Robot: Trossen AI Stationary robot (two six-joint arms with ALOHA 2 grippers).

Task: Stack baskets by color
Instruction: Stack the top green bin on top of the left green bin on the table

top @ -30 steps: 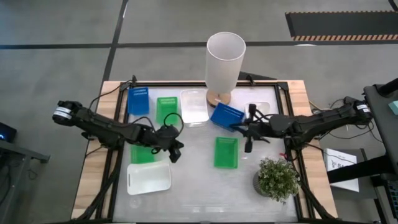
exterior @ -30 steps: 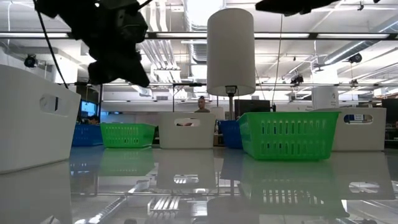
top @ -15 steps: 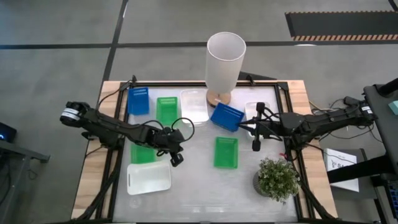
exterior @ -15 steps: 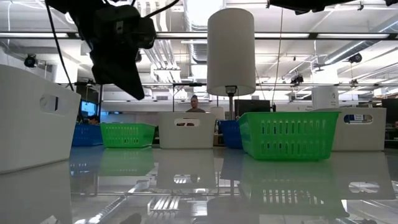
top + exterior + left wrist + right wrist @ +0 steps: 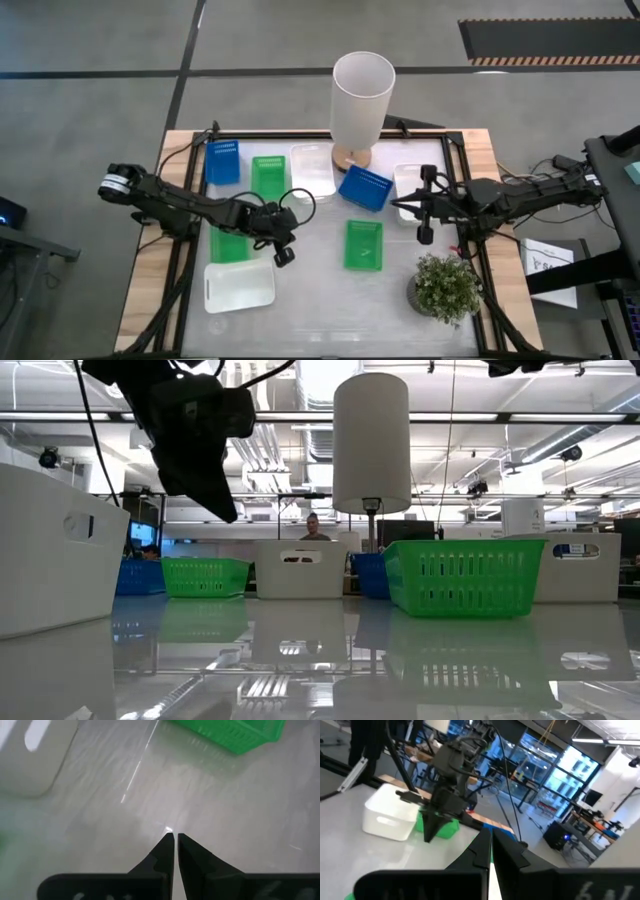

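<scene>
A tall white cylinder [image 5: 361,98] and potted plant [image 5: 446,287] stand well apart.

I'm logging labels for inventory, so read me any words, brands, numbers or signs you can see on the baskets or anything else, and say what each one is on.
None can be read.
Sheet of paper off the table's right side: printed marks, too small to read.
Baskets, white cylinder and potted plant: no visible text.

Around the table [image 5: 310,300] centre, baskets [image 5: 363,245] lie from nine to three o'clock; the cylinder [image 5: 360,105] stands at twelve; the plant [image 5: 446,286] at four.
</scene>
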